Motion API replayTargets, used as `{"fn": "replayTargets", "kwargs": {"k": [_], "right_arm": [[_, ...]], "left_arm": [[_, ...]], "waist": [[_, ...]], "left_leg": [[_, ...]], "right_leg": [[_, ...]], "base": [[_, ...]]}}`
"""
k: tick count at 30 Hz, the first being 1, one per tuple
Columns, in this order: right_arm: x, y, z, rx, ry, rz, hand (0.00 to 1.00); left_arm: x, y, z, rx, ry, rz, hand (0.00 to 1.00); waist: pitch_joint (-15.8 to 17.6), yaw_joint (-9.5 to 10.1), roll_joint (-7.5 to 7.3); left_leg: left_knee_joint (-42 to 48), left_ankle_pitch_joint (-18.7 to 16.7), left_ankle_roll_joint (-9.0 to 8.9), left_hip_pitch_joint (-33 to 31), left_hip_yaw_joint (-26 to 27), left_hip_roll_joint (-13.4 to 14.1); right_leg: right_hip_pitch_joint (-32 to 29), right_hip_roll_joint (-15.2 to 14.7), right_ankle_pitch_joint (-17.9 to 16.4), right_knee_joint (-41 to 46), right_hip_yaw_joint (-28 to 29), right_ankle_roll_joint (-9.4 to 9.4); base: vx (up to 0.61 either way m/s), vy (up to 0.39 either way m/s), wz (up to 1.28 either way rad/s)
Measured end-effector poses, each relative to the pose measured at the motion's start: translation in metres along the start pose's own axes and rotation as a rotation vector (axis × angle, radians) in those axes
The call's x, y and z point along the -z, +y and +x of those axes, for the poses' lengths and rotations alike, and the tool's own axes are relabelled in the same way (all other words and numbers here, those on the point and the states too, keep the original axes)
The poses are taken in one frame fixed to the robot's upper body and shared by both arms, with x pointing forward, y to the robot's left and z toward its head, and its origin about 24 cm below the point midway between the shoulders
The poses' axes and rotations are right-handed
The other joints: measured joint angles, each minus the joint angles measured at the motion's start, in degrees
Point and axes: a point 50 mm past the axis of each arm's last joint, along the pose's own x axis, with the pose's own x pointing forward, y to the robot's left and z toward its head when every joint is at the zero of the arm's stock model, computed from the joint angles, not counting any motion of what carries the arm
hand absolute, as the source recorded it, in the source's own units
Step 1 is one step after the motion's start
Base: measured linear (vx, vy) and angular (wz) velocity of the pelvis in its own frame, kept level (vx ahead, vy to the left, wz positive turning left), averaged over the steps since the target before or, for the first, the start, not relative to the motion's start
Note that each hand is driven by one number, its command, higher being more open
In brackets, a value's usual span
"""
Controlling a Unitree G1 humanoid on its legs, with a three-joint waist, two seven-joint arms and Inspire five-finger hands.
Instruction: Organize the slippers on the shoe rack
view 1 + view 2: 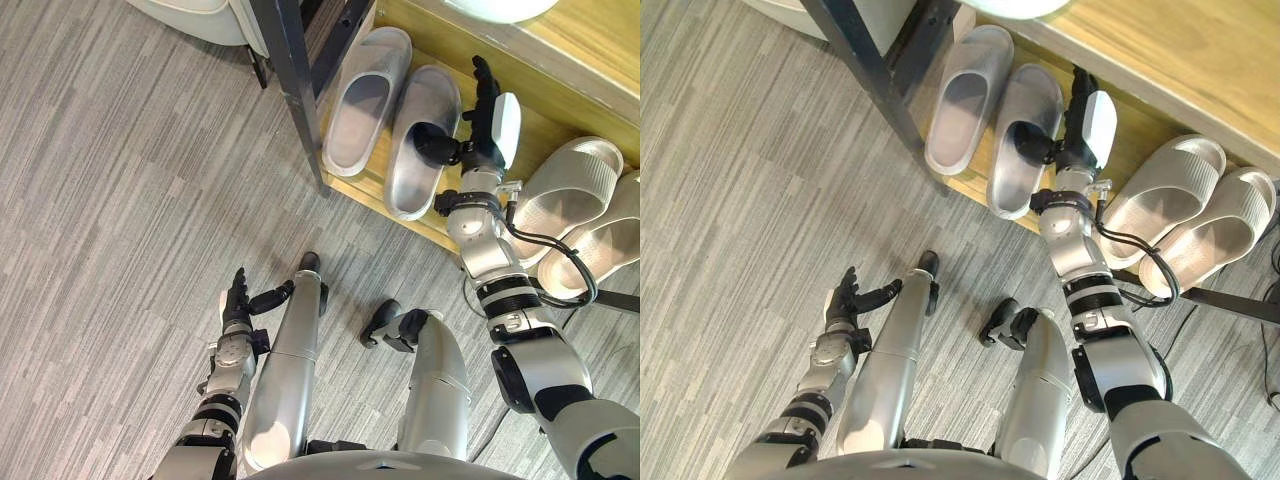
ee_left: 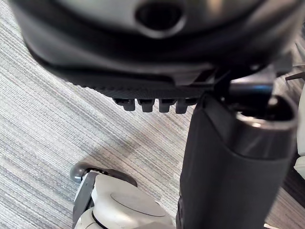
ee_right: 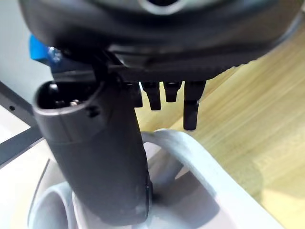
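With your right hand spread open, thumb alone tucked inside the grey slipper, any tug may slip free or knock the neighbouring slipper.

Grey striped carpet; dark metal leg — standing on it.

2 grey slippers, 2 cream slippers, 1 wood rack.

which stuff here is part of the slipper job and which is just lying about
Job: grey slippers, pale slippers, wooden shoe rack, right hand at a grey slipper.
Just there: white furniture at the top left, carpet, idle left hand.
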Motion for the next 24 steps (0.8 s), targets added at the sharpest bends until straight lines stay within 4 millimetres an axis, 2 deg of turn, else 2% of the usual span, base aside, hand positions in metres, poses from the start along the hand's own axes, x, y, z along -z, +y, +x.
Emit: {"fn": "replayTargets", "kwargs": {"k": [9,13,24], "right_arm": [[0.000,0.020,-0.040,-0.069,0.020,0.106,1.00],[0.011,0.026,-0.056,-0.087,0.072,0.122,1.00],[0.017,0.017,-0.079,-0.025,0.134,0.211,1.00]], "left_arm": [[0.000,0.000,0.000,0.011,0.002,0.023,1.00],[0.001,0.001,0.000,0.009,0.009,0.038,1.00],[0.000,0.003,0.001,0.009,0.009,0.048,1.00]], "waist": [[0.0,-0.37,-0.04],[0.0,-0.90,-0.10],[0.0,-1.46,-0.20]], "left_leg": [[-1.5,0.0,0.10,3.6,1.1,0.4],[-1.7,-0.1,0.23,4.8,1.3,0.5],[-2.8,-0.3,0.90,6.2,3.2,1.3]], "right_leg": [[3.3,0.0,0.2,-1.5,0.3,0.31],[4.5,0.1,0.4,-2.0,0.3,0.60],[5.1,0.8,1.7,-3.8,1.7,1.12]], "base": [[-0.01,0.042,-0.01],[-0.02,0.046,-0.02],[-0.02,0.049,-0.07]]}}
